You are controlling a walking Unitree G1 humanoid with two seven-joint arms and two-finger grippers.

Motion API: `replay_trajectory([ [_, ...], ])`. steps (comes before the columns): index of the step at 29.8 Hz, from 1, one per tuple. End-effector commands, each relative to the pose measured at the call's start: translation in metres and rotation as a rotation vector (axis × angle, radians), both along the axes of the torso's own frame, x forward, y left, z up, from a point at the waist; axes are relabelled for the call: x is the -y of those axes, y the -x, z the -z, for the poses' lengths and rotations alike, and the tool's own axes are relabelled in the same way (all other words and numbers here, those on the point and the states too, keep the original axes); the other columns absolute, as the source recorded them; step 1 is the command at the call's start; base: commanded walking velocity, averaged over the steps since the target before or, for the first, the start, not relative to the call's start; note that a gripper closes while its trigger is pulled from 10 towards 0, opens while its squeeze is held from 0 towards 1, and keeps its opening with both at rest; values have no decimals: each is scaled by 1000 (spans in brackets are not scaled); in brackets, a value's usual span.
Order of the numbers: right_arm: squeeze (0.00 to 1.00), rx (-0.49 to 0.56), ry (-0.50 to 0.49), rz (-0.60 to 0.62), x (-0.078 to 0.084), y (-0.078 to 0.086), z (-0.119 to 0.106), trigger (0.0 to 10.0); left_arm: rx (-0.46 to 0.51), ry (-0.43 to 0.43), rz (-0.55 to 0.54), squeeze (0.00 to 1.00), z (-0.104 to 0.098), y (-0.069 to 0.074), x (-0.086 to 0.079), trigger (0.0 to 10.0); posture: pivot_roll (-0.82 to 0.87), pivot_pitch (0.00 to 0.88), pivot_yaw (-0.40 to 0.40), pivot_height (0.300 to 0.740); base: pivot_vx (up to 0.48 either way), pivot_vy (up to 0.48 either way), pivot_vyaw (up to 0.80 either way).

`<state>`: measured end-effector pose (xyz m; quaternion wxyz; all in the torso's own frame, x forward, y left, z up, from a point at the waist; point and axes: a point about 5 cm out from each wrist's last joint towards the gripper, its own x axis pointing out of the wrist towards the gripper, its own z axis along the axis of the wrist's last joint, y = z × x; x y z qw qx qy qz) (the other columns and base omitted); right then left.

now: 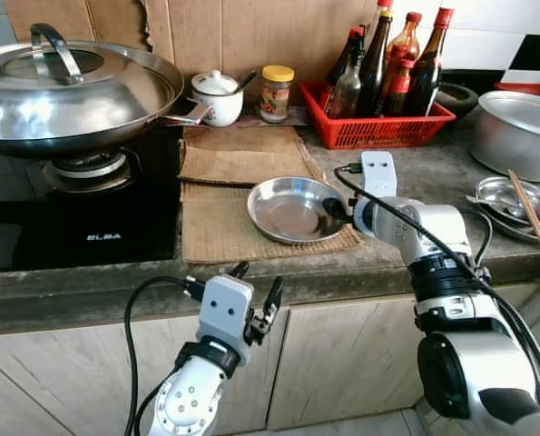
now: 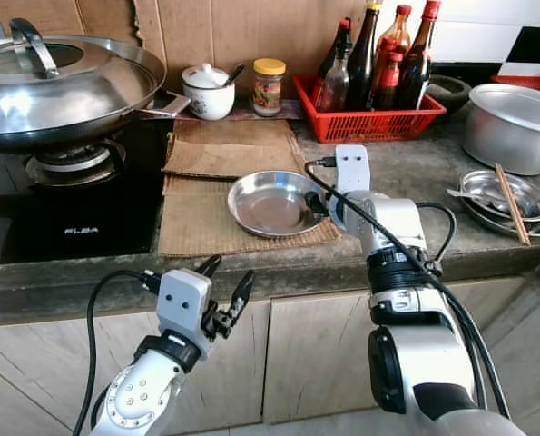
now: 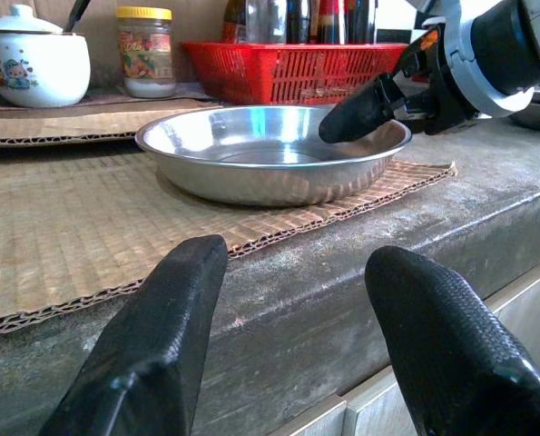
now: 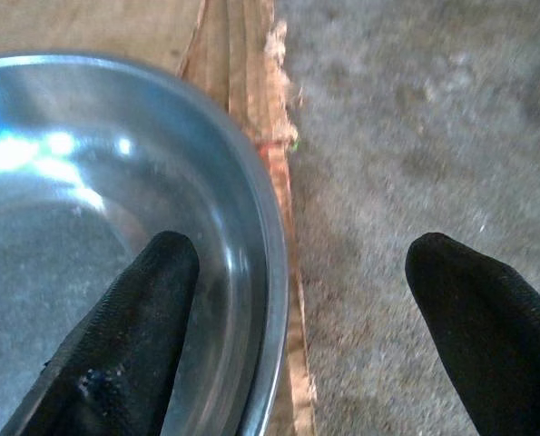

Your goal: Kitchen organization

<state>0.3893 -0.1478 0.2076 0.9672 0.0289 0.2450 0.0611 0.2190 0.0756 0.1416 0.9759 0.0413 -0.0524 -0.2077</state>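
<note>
Because the grey stone counter (image 1: pixel 433 173) is crowded, corrugated cardboard mats (image 1: pixel 242 227) protect it beside the black gas hob (image 1: pixel 79 227), and the shallow round steel dish (image 1: pixel 292 211) rests on one. My right gripper (image 4: pixel 292 272) straddles its near rim, fingers wide, gripping nothing yet. My left gripper (image 1: pixel 256 295) waits open in front of the counter edge.

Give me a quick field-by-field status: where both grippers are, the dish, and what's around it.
right gripper: open, straddling the near-right rim of the steel dish, one finger inside, one outside
left gripper: open, in front of the counter edge, holding nothing
steel dish: empty, on a cardboard mat
behind: red basket of bottles, jar, white pot
left side: lidded wok on stove
right side: metal bowl, chopsticks on plates
</note>
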Motion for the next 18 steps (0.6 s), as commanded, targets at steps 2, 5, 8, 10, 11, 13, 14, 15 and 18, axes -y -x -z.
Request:
replay_trajectory([
  [2, 0, -10, 1, -6, 1, -1, -5, 8196, 14, -2, 4, 0, -3, 1, 1, 10000, 51, 34, -93, 740, 0, 0, 0],
  [5, 0, -33, -5, -27, -2, 0, -3, 3059, 15, -2, 4, 0, -4, 0, 1, 10000, 51, 36, -93, 740, 0, 0, 0],
  [8, 0, -69, -23, -32, -4, 1, 2, 0, 18, -9, 3, 0, -4, 0, 1, 10000, 55, 36, -95, 740, 0, 0, 0],
  [10, 0, -70, -22, -30, -4, 1, 2, 0, 18, -10, 2, 0, -4, -1, 0, 10000, 54, 36, -94, 740, 0, 0, 0],
  [11, 0, -78, -34, -27, -5, 1, 4, 0, 19, -10, 0, 0, -4, -1, 0, 10000, 55, 36, -94, 740, 0, 0, 0],
  [13, 0, -89, -56, -22, -5, 1, 5, 0, 18, -10, -3, 0, -3, 0, 0, 10000, 54, 35, -92, 740, 0, 0, 0],
  [14, 0, -91, -64, -21, -5, 2, 5, 0, 18, -10, -2, 0, -3, 0, 0, 10000, 54, 35, -92, 740, 0, 0, 0],
  [15, 0, -92, -65, -21, -5, 2, 6, 0, 18, -11, -2, 0, -3, 0, 0, 10000, 54, 35, -92, 740, 0, 0, 0],
  [18, 0, -96, -69, -14, -4, 2, 7, 0, 19, -10, -3, 0, -3, 0, 0, 10000, 54, 35, -95, 740, 0, 0, 0],
])
